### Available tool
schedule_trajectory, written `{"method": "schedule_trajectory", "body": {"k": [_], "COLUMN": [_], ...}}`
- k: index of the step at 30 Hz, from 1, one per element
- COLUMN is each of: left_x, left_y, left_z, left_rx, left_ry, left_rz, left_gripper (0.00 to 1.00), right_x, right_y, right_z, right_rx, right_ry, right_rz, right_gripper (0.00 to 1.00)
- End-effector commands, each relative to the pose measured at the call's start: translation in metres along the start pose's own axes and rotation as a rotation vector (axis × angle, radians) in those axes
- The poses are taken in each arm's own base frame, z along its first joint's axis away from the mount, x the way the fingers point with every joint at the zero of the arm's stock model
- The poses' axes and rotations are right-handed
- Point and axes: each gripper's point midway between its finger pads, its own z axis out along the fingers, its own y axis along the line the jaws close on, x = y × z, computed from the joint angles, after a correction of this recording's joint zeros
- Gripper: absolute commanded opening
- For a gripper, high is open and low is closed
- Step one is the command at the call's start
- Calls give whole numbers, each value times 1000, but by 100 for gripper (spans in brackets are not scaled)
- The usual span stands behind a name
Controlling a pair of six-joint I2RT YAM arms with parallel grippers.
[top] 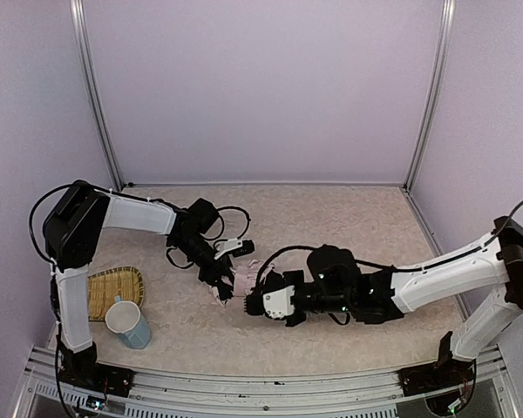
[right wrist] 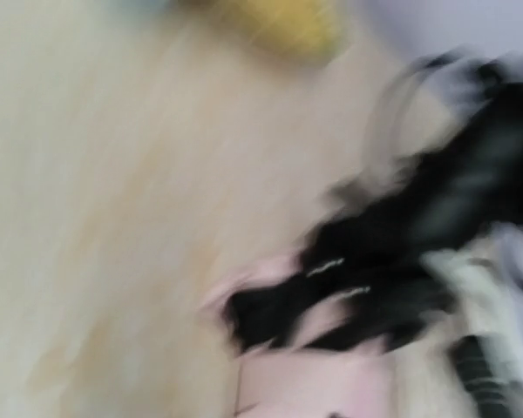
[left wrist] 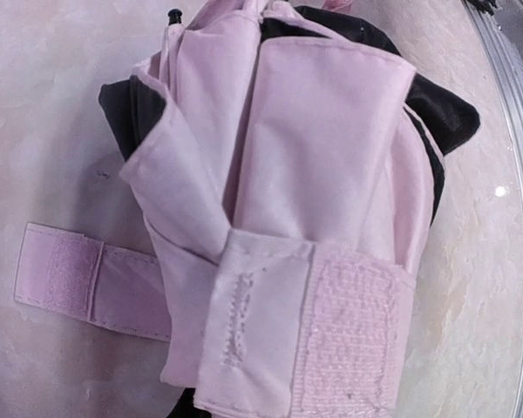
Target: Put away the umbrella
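Observation:
The umbrella (top: pixel 241 280) lies folded on the table's middle, a pale pink bundle with black lining showing. It fills the left wrist view (left wrist: pixel 314 157), its velcro tab (left wrist: pixel 349 340) wrapped across the near end and a loose strap (left wrist: pixel 70 279) lying flat to the left. My left gripper (top: pixel 220 280) sits on the bundle's left end and grips it; its fingers are hidden by fabric in the wrist view. My right gripper (top: pixel 251 300) is at the bundle's right end. The right wrist view is smeared by motion, showing mostly pale table, with pink fabric (right wrist: pixel 331 383), black shapes and a yellow blob.
A yellow woven tray (top: pixel 113 292) lies at the left by the left arm's base. A light blue cup (top: pixel 129 324) stands just in front of it. Metal frame posts and pale walls close the back and sides.

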Motion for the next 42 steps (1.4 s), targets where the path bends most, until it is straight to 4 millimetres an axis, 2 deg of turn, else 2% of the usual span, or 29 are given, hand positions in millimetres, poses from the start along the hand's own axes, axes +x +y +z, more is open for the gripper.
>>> {"method": "schedule_trajectory", "body": {"k": [1,3,6,7,10,12,13,15,16,17,23,28,32,39,42], "left_x": [2,-5,-44,-62,-118,-148,-160,-177,-185,-193,-247,-271,-282,-283,-282], "left_y": [-10,-13,-8,-6,-9,-22,-28,-36,-42,-48,-95,-130,-145,-152,-152], "left_z": [1,-3,-27,-43,-96,-133,-149,-176,-189,-200,-267,-295,-313,-313,-312], "left_rx": [-85,-126,-247,-299,-467,-534,-563,-626,-657,-686,-796,-827,-840,-842,-842], "left_ry": [50,29,-59,-96,-173,-202,-213,-221,-228,-237,-359,-424,-472,-483,-479], "left_rz": [121,151,181,191,254,296,305,317,331,344,442,523,543,556,561], "left_gripper": [0,0,0,0,0,0,0,0,0,0,0,0,0,0,0], "right_x": [-26,-12,8,14,16,18,19,18,15,12,-15,-30,-36,-66,-72], "right_y": [-60,-85,-111,-118,-130,-139,-144,-154,-157,-160,-170,-183,-192,-184,-187], "right_z": [-45,-60,-81,-89,-106,-114,-119,-128,-133,-136,-141,-121,-96,-70,-64], "right_rx": [-22,-14,7,23,59,106,131,177,191,202,154,61,-40,-163,-175], "right_ry": [-208,-238,-276,-288,-321,-312,-311,-325,-339,-354,-495,-581,-640,-772,-792], "right_rz": [444,633,802,831,832,822,818,801,785,769,696,717,770,788,802], "right_gripper": [39,41,44,47,60,67,76,83,97,99,100,99,96,91,79]}}
